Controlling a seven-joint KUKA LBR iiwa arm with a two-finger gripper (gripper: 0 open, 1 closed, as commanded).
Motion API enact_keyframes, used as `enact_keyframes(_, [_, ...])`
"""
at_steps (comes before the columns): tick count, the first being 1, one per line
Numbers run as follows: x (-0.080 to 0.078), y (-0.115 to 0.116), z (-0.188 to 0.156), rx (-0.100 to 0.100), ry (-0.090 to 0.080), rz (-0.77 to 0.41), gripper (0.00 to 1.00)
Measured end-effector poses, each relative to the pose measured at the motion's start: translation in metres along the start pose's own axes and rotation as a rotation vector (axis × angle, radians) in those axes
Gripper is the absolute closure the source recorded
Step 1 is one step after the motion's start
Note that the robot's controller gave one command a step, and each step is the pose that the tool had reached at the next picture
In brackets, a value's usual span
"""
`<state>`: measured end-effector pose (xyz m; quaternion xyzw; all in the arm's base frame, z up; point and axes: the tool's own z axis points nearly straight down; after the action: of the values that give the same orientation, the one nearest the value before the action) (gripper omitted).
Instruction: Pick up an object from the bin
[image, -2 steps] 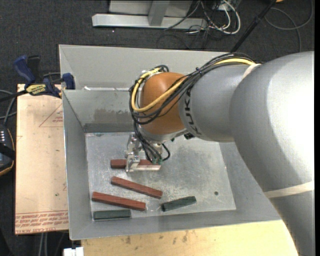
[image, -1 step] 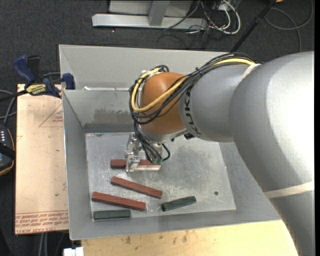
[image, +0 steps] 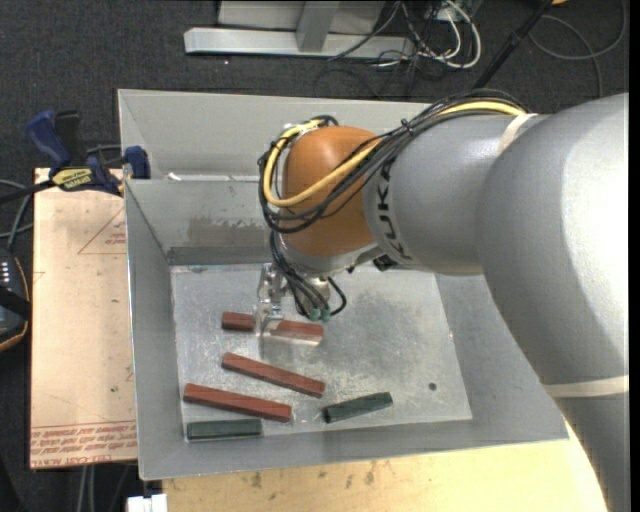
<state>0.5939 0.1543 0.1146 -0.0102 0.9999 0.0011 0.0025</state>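
1. Looks down, slightly from one side, into a grey bin (image: 150, 300) with sloping walls and a flat, scuffed floor.
2. Reaches in from the right as a thick silver arm (image: 500, 180), capped at the wrist by a rounded orange cover (image: 325, 190) with yellow and black cables (image: 300, 195) looped across it.
3. Hangs low beneath that cover, over the middle of the floor and toward the back wall: the gripper (image: 270, 312).
4. Sits right at the middle of a short bar (image: 238, 321), red-brown, lying nearly level across the floor.
5. Covers that bar's centre, with red-brown ends showing to the left and right of the gripper.
6. Cannot tell whether the gripper is spread, pressed together or pinching the short bar.
7. Lying nearer the front edge, apart from the gripper: a long bar (image: 272, 374), red-brown, tilted down to the right.
8. Just in front of that, close but not touching: a second long bar (image: 237, 401), same colour, same tilt.
9. Resting along the front of the floor: a dark bar (image: 223, 429) at the left and another dark bar (image: 357, 406) to the right, well apart.
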Motion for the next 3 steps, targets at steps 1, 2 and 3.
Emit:
enact_keyframes(1, [-0.001,0.000,-0.064,0.001,0.006,-0.014,1.00])
enact_keyframes(2, [-0.017,0.060,0.002,0.000,0.006,-0.149,0.00])
enact_keyframes(3, [-0.017,0.058,-0.002,0.000,0.004,-0.147,0.00])
